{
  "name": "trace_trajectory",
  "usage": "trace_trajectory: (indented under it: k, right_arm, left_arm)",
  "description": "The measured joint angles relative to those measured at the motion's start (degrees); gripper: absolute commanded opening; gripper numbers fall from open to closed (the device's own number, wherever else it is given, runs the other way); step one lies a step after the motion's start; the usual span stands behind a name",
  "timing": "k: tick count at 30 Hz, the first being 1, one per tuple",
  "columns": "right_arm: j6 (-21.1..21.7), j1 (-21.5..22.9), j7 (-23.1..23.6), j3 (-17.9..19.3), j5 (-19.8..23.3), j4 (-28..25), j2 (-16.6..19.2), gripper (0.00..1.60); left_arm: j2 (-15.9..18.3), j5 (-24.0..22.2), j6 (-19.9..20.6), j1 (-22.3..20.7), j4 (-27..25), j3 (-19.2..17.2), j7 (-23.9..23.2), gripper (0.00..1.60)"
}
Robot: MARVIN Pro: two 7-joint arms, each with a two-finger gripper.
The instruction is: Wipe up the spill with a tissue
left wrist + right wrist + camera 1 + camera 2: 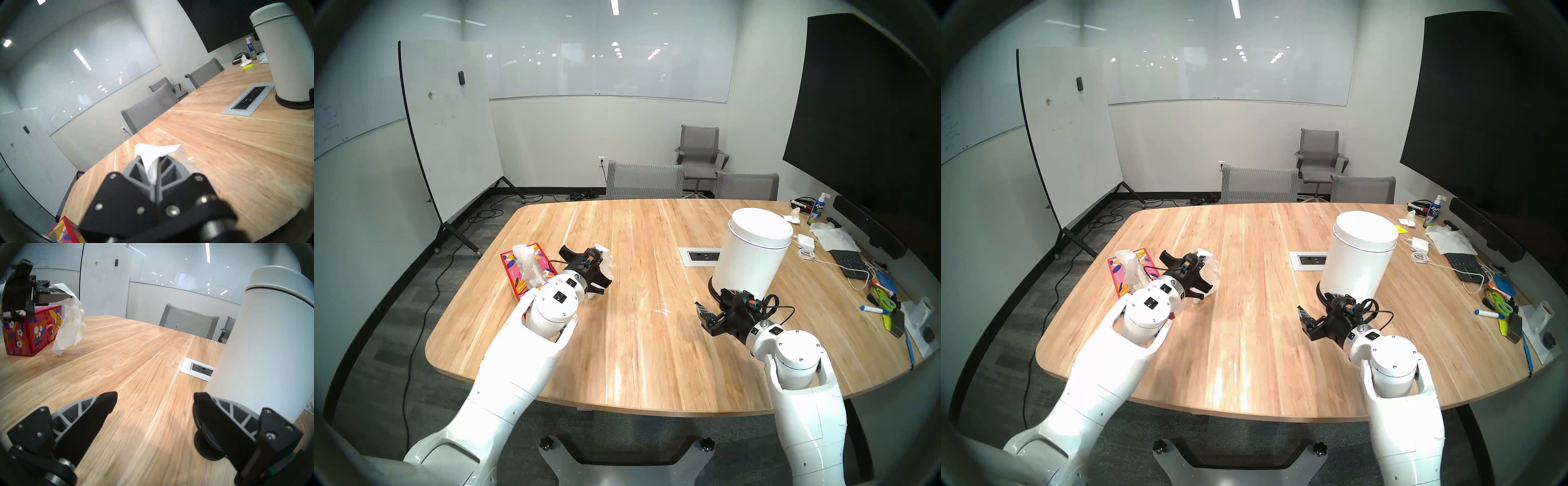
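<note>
Left gripper clamped on the tissue: fingers together, sheet pinched at the tips, pointing roughly level. Tissue hangs crumpled from the tips, lower corner just above the table, clear of the wood as far as the right wrist view shows. In the left wrist view a white fold sticks out between the closed grey fingers.

Containers:
- Tissue box, red floral cardboard, sits directly under and behind the left gripper, to its left side. White sheets bunch up out of the top slot. Side panel reads "Kleenex".
- White cylindrical bin, lid on, black base, stands just ahead of the right gripper, touching or nearly touching its right finger; can't tell which. Contents not visible.

Right gripper: fingers spread wide apart, nothing between them, low over the table.

The spill: only a small whitish glossy mark on the wood, between the two grippers, closer to the right one and off its left finger. Well apart from the tissue. Hard to separate from the pale grain streaks.

Other text: spray bottle at the far right edge past the bin, blue label reads "Expo". Recessed power outlet panel sits beside the bin's base, on its left.
</note>
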Motion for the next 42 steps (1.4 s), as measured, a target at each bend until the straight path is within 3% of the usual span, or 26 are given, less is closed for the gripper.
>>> trace_trajectory:
  k: [21,31,42]
  right_arm:
    - [0.0,0.01,0.0,0.0,0.0,0.09,0.0,1.6]
    - [0.0,0.0,0.0,0.0,-0.01,0.04,0.0,1.6]
    - [0.01,-0.01,0.0,0.0,-0.02,0.02,0.0,1.6]
  left_arm:
    - [10.04,-4.6,-17.95,14.82,-15.01,-5.45,-3.42,0.0]
    - [14.49,-7.43,-24.65,20.83,-16.71,-8.3,-3.08,0.0]
    - [14.3,-9.49,-29.28,20.18,-16.87,-7.41,-3.95,0.0]
